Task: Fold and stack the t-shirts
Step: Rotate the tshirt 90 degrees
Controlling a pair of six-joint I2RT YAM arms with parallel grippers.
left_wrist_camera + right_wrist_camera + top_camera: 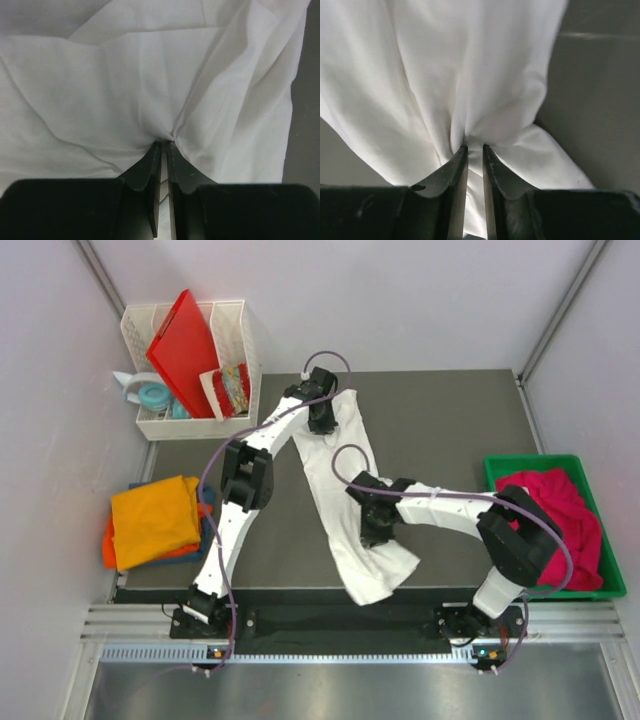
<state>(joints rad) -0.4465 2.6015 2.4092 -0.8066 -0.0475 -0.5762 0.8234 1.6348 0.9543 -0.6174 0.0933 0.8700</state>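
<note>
A white t-shirt [340, 480] lies stretched in a long narrow strip across the dark table, from the far middle to the near edge. My left gripper [322, 425] is shut on its far end; in the left wrist view the cloth [125, 85] bunches into the closed tips of that gripper [164, 142]. My right gripper [370, 536] is part open at the near part; the right wrist view shows the cloth [470, 65] between the fingers of that gripper [474, 146]. Folded orange and blue t-shirts [155, 522] are stacked at the left. Magenta-pink t-shirts [560, 510] lie in a green bin [612, 570].
A white rack [240, 350] at the far left holds a red plastic board [185, 350] and small items. Grey walls close in on both sides. A metal rail runs along the near edge.
</note>
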